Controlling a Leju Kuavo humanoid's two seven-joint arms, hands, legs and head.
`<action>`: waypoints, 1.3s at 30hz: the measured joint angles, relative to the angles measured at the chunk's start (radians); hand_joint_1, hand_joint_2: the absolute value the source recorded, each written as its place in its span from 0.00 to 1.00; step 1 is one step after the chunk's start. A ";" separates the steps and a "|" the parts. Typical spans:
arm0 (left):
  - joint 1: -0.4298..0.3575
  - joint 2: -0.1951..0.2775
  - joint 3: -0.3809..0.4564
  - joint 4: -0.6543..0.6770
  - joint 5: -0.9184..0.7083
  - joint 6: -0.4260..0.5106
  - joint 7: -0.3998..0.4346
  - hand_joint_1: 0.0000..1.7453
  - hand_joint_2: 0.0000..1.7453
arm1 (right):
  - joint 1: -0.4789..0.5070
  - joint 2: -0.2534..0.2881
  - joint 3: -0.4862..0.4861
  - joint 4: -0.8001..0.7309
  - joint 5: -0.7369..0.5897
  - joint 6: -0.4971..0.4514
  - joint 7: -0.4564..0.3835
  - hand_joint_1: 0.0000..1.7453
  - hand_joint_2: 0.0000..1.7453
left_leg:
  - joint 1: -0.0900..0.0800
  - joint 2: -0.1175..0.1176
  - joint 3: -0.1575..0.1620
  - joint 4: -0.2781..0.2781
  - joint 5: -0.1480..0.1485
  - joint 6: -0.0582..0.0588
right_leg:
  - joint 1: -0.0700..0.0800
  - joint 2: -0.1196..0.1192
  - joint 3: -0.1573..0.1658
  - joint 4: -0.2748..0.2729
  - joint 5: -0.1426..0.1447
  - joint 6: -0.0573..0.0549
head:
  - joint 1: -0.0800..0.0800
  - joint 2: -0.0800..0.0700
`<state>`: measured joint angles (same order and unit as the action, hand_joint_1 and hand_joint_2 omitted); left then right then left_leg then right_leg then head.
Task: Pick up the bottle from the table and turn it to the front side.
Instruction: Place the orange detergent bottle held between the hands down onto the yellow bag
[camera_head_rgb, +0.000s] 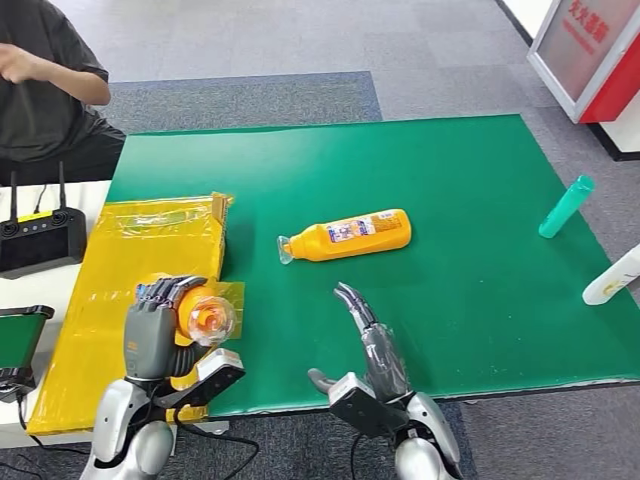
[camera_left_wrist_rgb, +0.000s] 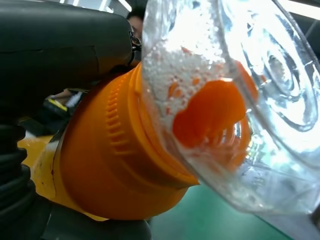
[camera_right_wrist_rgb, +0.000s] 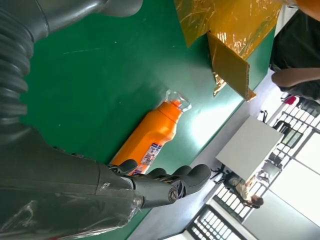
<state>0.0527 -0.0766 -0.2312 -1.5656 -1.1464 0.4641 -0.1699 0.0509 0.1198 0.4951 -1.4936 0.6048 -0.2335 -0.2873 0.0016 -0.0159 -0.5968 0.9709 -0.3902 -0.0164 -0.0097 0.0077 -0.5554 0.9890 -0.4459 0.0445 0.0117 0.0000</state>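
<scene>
My left hand (camera_head_rgb: 155, 325) grips an orange bottle (camera_head_rgb: 198, 318) with a clear cap (camera_left_wrist_rgb: 241, 90), lifted over the yellow sheet at the table's near left, cap end pointing toward the camera. Up close, the orange neck (camera_left_wrist_rgb: 113, 155) and foamy clear cap show beside my dark thumb. A second orange bottle (camera_head_rgb: 349, 235) with a label lies flat on the green table (camera_head_rgb: 468, 170), cap to the left; it also appears as the lying bottle (camera_right_wrist_rgb: 151, 137). My right hand (camera_head_rgb: 370, 345) hovers open near the front edge, fingers (camera_right_wrist_rgb: 170, 182) stretched toward that bottle, apart from it.
A yellow film-covered cardboard sheet (camera_head_rgb: 143, 250) covers the table's left part. A teal bottle (camera_head_rgb: 566, 206) and a white bottle (camera_head_rgb: 613, 277) stand at the right edge. A person (camera_head_rgb: 45, 90) sits at the back left; a black controller (camera_head_rgb: 39, 238) rests on a side table.
</scene>
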 joint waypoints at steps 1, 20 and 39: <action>-0.005 0.005 -0.003 0.002 -0.044 0.002 0.036 1.00 1.00 | 0.001 0.000 -0.002 -0.002 0.002 0.002 0.002 0.00 1.00 | 0.000 0.000 0.000 0.000 0.000 0.000 | 0.000 0.000 0.000 0.000 0.000 0.000 | 0.000 0.000; -0.101 0.061 -0.010 0.117 -0.249 -0.127 0.269 1.00 1.00 | 0.006 0.002 -0.015 -0.012 0.011 0.030 0.017 0.00 1.00 | 0.000 0.000 0.000 0.000 0.000 0.000 | 0.000 0.000 0.000 0.000 0.000 0.000 | 0.000 0.000; -0.297 0.074 -0.023 0.459 -0.345 -0.288 0.373 0.17 0.75 | 0.007 0.023 -0.031 -0.003 0.006 0.057 0.026 0.00 1.00 | 0.000 0.000 0.003 0.000 0.000 -0.001 | 0.000 0.000 0.002 0.000 0.000 0.000 | 0.000 0.000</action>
<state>-0.2442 -0.0028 -0.2539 -1.1067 -1.4909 0.1762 0.2032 0.0574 0.1432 0.4637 -1.4963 0.6105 -0.1763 -0.2613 0.0017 -0.0160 -0.5939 0.9708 -0.3898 -0.0170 -0.0095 0.0080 -0.5529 0.9892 -0.4458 0.0443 0.0116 0.0000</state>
